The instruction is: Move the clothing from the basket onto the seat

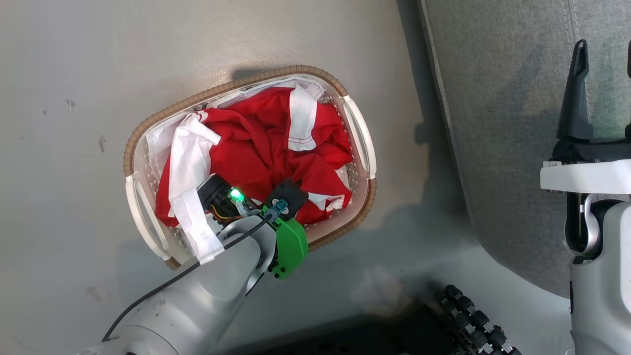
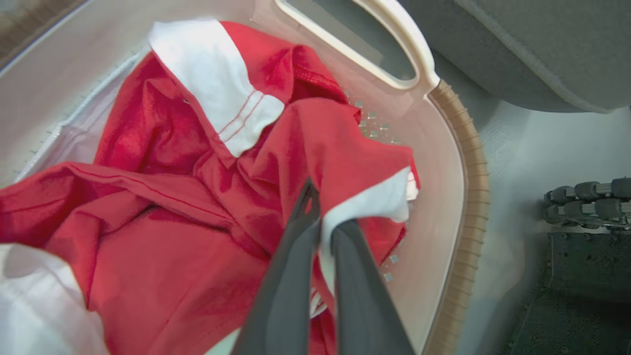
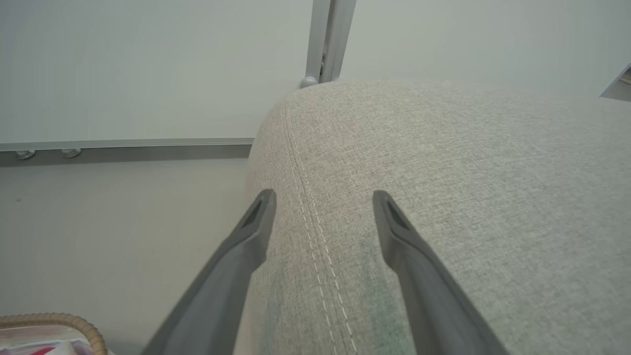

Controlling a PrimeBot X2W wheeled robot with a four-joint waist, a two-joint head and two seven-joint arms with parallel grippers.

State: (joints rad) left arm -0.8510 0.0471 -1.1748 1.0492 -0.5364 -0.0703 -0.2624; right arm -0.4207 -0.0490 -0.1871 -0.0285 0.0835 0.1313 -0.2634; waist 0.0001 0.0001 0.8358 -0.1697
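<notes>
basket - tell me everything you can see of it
The basket is an oval of white perforated plastic with a brown woven rim, a cut-out handle at each end and a white lining. It stands upright on the pale floor, left of the grey seat in the head view, with a gap between them. Red and white clothing fills it. The left gripper reaches inside, shut on a fold of that clothing.
</notes>
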